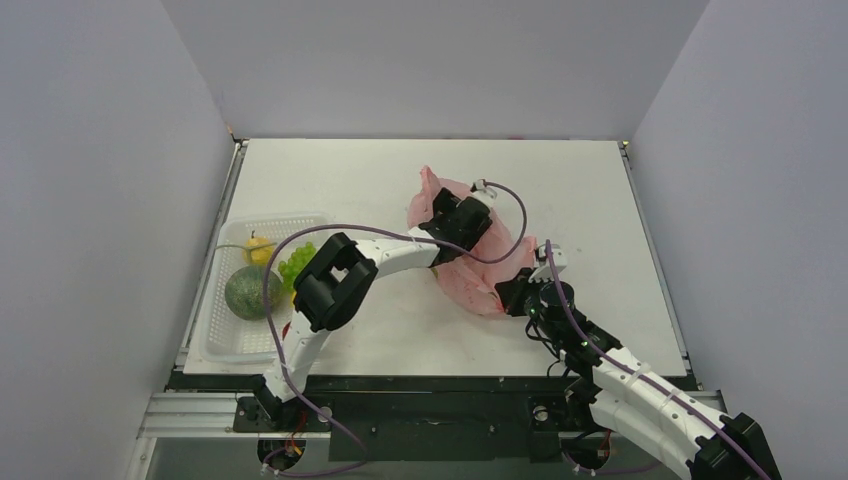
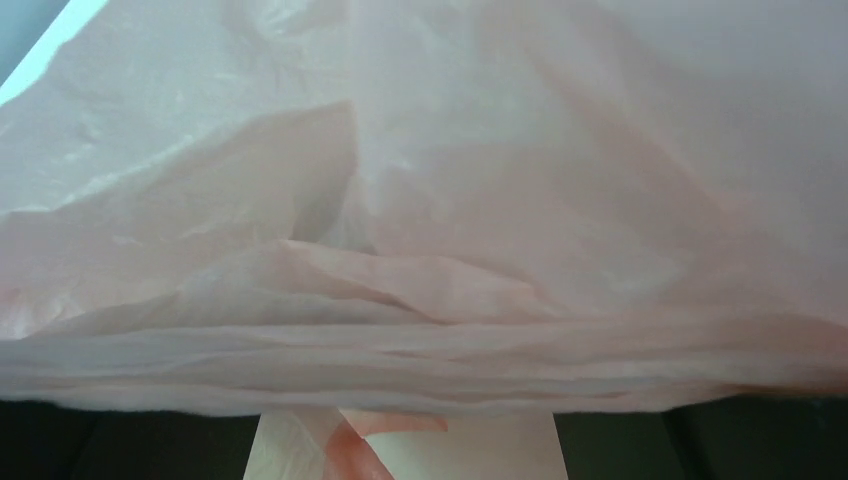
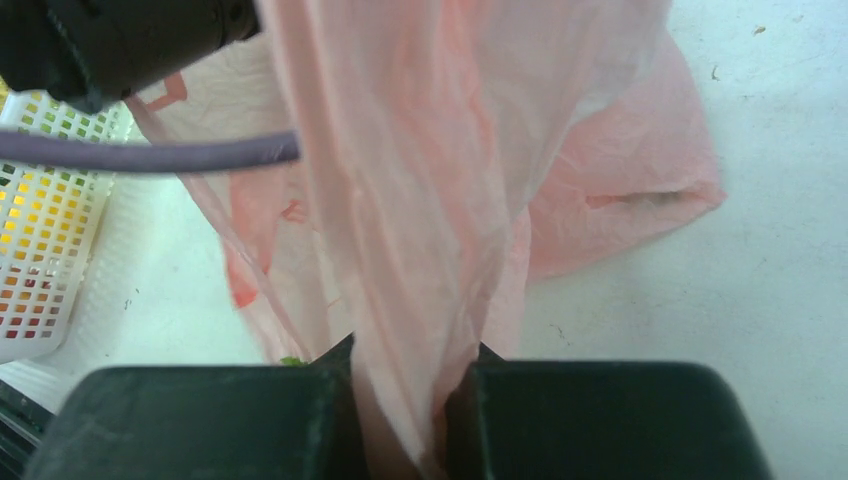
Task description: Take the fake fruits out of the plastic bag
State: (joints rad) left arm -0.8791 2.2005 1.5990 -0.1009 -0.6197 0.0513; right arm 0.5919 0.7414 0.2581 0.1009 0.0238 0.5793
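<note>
Pink plastic bag (image 1: 480,285), a limp, light, probably slippery film slumped mid-surface (image 1: 380,180): right claw (image 3: 405,420) clamped on a bunched fold, likely the surest hold; left claw (image 1: 452,222) among its upper folds, spread wide; fake fruits (image 1: 247,292) lie in the perforated tray (image 1: 225,350).

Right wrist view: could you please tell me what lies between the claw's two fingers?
A gathered fold of the pink plastic bag lies there, pinched in the shut right claw; the right wrist view shows it plainly.
</note>
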